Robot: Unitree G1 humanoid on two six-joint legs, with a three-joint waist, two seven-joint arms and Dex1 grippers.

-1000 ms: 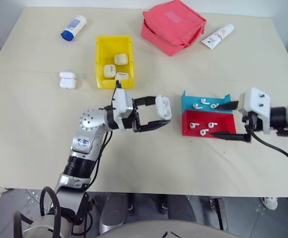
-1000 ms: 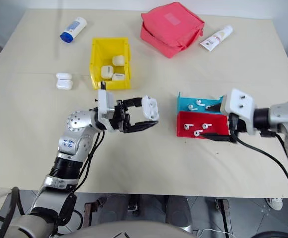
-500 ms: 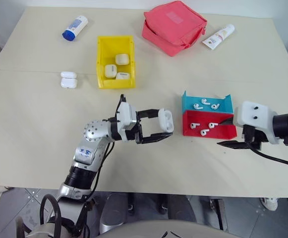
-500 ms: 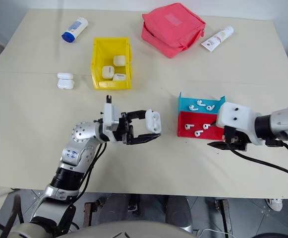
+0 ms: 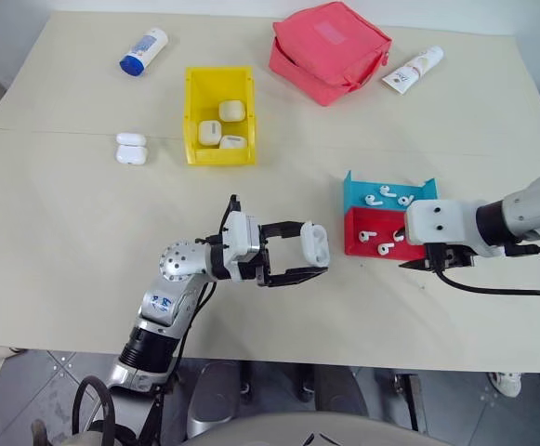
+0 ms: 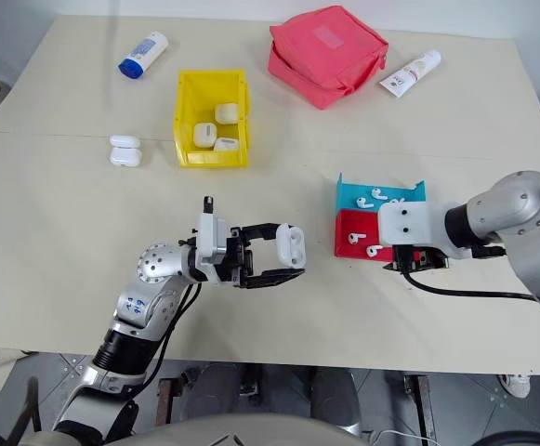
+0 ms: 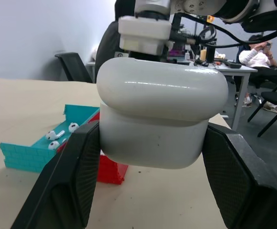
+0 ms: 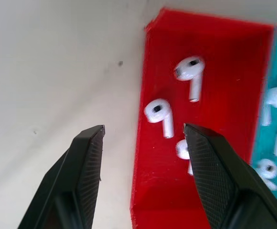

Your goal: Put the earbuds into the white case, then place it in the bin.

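Lower centre: white case, lid open, clamped between the fingers of the left gripper. Centre right: right gripper, jaws apart and empty, poised over earbuds in the red tray; none picked. Upper left: bin, three cases stowed

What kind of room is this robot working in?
Probably an office or lab: behind the case in the left claw stand an office chair, a cluttered desk and a seated person.
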